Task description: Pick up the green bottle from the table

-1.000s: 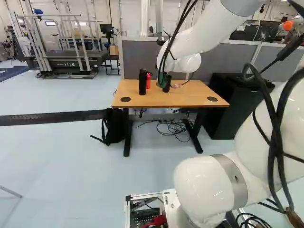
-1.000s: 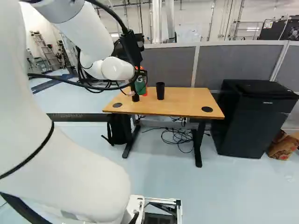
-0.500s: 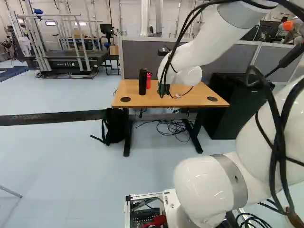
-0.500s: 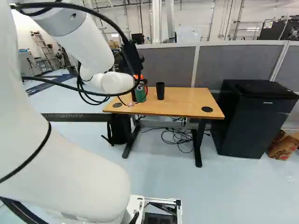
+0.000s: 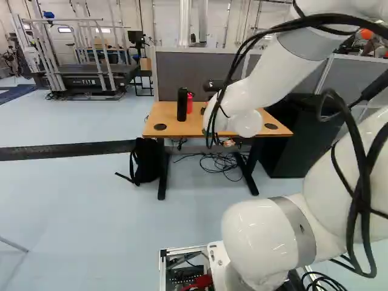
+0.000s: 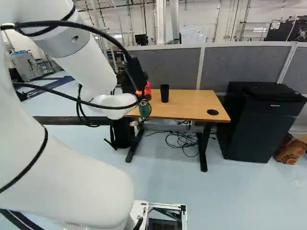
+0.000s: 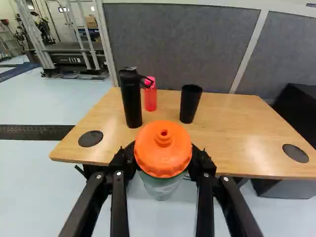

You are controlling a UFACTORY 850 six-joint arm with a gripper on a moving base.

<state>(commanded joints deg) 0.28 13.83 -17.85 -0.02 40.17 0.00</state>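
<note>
The tool [image 6: 144, 102] has its fingers closed around the green bottle [image 7: 160, 190], one on either side just below its orange cap [image 7: 163, 148]. The bottle hangs upright off the surface [image 7: 232, 131], at its near edge, with floor [image 7: 153, 224] showing beyond its base in the wrist view; what it contains cannot be told. Three other containers stand upright on the surface: a black flask [image 7: 131, 101] with a looped lid, a red bottle [image 7: 150, 98] just beside it, and an open-mouthed black tumbler [image 7: 190, 104] apart from both, too dark inside to show any contents. A black mini fridge [image 6: 259, 124] stands with its door shut at the right of the right base view, near a brown paper bag [image 6: 291, 151]. At the foot of the left base view, an open metal frame [image 5: 162, 267] holds dark electronics [image 5: 185, 274] and something red.
</note>
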